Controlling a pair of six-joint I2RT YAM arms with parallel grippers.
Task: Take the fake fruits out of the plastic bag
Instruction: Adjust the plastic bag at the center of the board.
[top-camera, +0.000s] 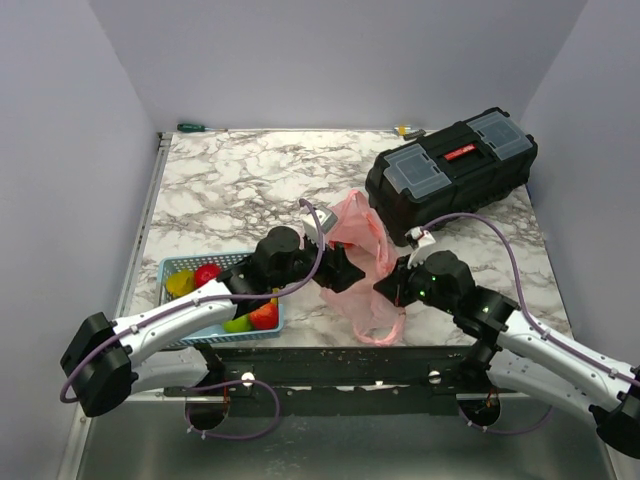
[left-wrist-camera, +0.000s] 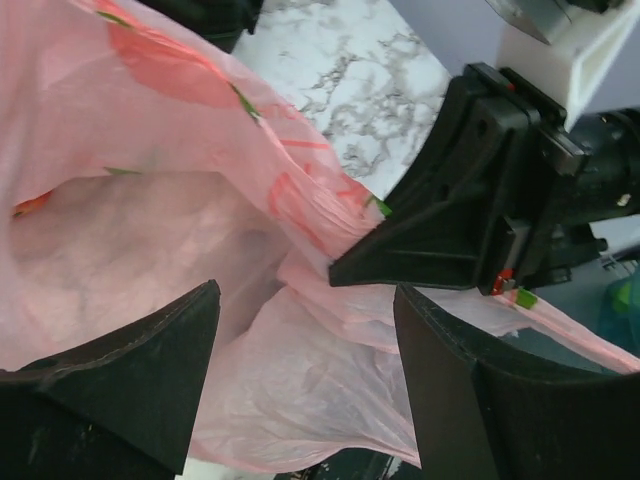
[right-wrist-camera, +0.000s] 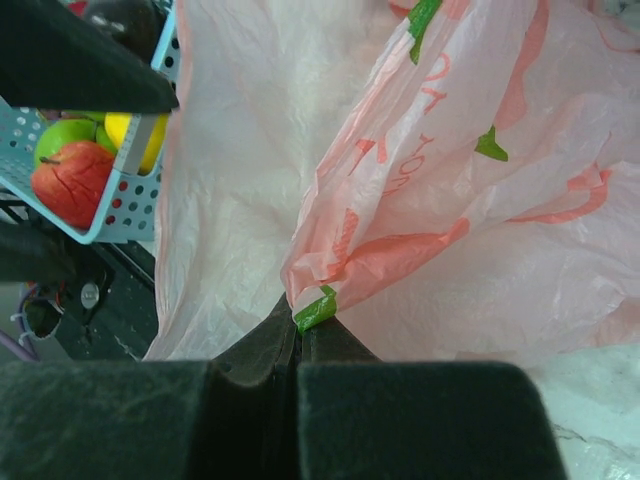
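Pink plastic bag (top-camera: 362, 262) lies crumpled midway along the counter's (top-camera: 230, 190) near edge; bare marble runs to the far left corner. My right tool (right-wrist-camera: 297, 335) is clenched on the bag's rim. My left tool (left-wrist-camera: 305, 330) gapes at its mouth, holding nothing. The fake fruits (right-wrist-camera: 72, 178) sit in a blue basket (right-wrist-camera: 125, 200) by the left edge.

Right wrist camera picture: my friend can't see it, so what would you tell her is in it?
The right pincer is shut, pinching a fold of the pink plastic bag, which fills most of the picture. At the left edge sits a light blue basket holding red, green and yellow fake fruits.
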